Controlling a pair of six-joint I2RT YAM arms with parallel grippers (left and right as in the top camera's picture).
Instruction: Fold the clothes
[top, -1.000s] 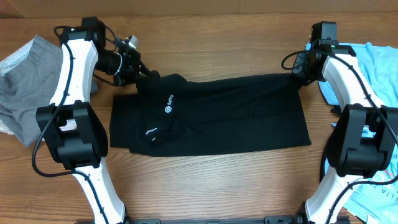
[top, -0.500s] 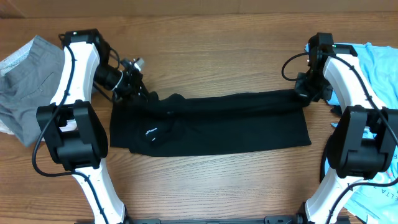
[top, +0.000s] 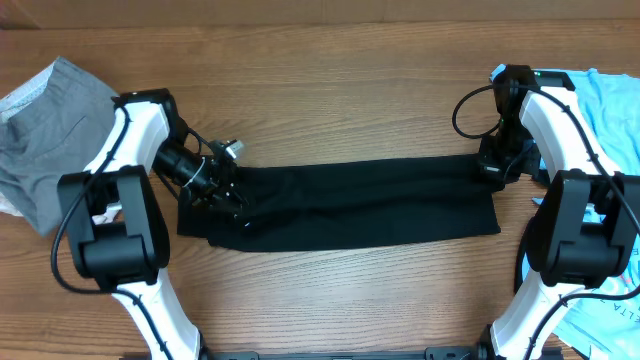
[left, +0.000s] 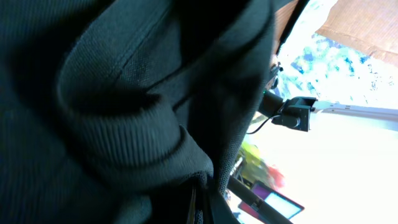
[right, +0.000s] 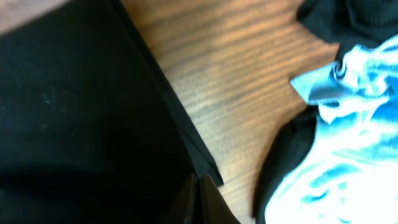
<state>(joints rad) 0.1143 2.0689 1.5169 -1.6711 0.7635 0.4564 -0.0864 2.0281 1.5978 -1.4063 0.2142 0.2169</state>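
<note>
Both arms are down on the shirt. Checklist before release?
1. Left gripper holding the black knit shirt: ok, fabric is bunched at its fingertips in the left wrist view.
2. Right gripper holding the shirt's edge: ok.
3. Folded layer lined up with the near hem: cannot tell, black lies on black.
4. Fold lying flat: not ok, cloth is bunched at the left end.
5. Shirt apart from the light blue garment: ok, the right wrist view shows bare wood between them.
6. Shirt apart from the grey crumpled garment: ok.
</note>
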